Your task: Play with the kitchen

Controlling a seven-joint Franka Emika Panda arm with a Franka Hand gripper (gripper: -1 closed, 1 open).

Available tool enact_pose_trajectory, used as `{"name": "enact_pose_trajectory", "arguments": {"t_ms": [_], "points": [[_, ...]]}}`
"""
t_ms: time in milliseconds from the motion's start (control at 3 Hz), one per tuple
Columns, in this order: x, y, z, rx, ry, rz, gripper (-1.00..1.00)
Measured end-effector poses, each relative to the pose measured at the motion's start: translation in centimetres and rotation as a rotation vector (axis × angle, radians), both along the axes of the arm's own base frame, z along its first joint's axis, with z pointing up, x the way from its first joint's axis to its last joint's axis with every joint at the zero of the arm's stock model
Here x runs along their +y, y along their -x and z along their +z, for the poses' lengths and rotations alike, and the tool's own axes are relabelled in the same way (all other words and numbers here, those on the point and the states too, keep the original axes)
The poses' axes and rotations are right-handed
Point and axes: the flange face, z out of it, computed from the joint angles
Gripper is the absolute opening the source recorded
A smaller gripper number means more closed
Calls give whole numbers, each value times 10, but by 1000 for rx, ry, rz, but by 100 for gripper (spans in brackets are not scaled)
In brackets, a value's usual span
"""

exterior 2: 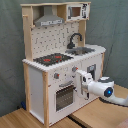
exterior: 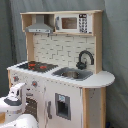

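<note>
The kitchen (exterior: 60, 50) is a white and light-wood toy unit with a black-red stovetop (exterior: 34, 65), grey hood (exterior: 40, 27), black faucet (exterior: 85, 57), sink (exterior: 72, 74) and microwave (exterior: 70, 23). In the second exterior view the kitchen (exterior 2: 37, 85) shows two knobs (exterior 2: 56, 76) above a windowed oven door (exterior 2: 65, 96). My gripper (exterior 2: 79, 76) is held out in front of the front panel, just right of the oven door's top. It sits low at the first exterior view's left (exterior: 21, 89), in front of the oven.
The kitchen stands on a light wooden tabletop (exterior 2: 95, 116) in front of a grey curtain (exterior 2: 10, 50). A cupboard door (exterior: 62, 105) with a dark inset sits under the sink. My white arm (exterior 2: 107, 90) reaches in from the second exterior view's right.
</note>
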Motion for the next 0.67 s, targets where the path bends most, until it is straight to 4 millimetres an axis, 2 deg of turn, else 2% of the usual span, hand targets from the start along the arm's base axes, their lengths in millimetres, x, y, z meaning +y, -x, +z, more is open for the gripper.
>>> {"name": "enact_pose_trajectory", "arguments": {"t_ms": [333,667], "points": [[8,-19,-1,6,-3,24,100],[14,-17,-4,11,5,37,100]]}}
